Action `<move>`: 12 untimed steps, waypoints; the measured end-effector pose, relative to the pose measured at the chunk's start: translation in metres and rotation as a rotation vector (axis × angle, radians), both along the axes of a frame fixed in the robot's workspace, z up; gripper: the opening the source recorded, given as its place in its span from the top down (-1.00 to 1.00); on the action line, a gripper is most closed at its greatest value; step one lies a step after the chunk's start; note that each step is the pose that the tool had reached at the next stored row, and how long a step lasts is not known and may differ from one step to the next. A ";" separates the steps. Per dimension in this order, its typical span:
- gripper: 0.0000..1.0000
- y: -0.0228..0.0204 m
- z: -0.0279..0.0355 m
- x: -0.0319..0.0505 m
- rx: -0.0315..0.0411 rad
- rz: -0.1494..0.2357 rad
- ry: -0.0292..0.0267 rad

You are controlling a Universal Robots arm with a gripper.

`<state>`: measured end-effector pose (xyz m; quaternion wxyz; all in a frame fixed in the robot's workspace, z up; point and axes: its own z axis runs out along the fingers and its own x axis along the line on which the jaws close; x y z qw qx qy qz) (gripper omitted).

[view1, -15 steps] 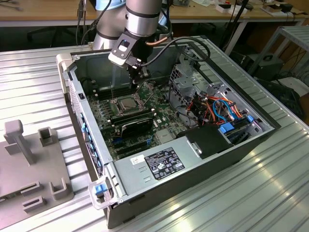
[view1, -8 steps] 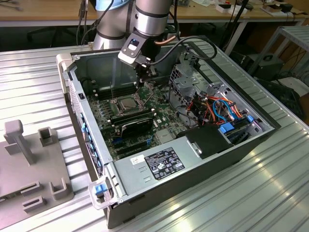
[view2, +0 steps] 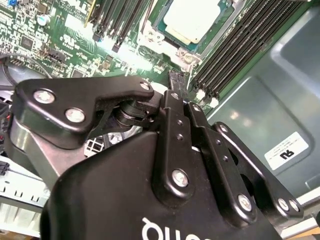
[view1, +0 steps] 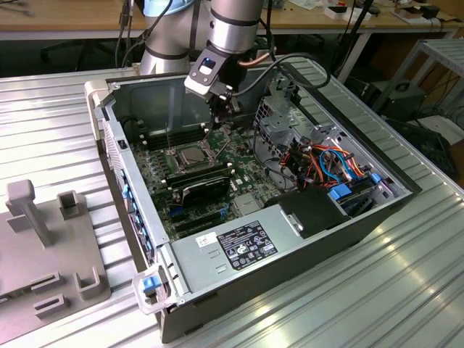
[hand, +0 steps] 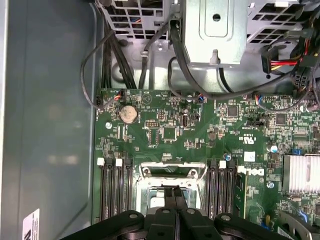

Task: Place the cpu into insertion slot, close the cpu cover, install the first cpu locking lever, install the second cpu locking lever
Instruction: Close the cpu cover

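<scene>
- An open computer case point(view1: 135, 190) lies on a ribbed metal bench point(view1: 406, 290).
- The robot arm reaches down into the case, and its black claw point(view1: 211, 130) hangs just above the processor socket on the green motherboard point(hand: 200, 135).
- In both wrist views the claw point(view2: 177, 79) point(hand: 173, 191) is narrow, with its fingers drawn together and nothing visible between them.
- The cpu point(view2: 192, 20) sits in the socket, its dull silver top facing up.
- The cpu cover point(hand: 172, 165), a grey metal frame, is just beside the fingertips; I cannot tell whether it lies flat.
</scene>
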<state>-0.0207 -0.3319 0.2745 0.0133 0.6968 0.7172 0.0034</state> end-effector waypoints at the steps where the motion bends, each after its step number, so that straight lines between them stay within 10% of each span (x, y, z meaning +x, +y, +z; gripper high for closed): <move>1: 0.79 0.0000 0.0011 0.0020 0.0001 0.000 0.0000; 12: 0.79 0.0000 0.0023 0.0305 0.0000 0.000 0.0052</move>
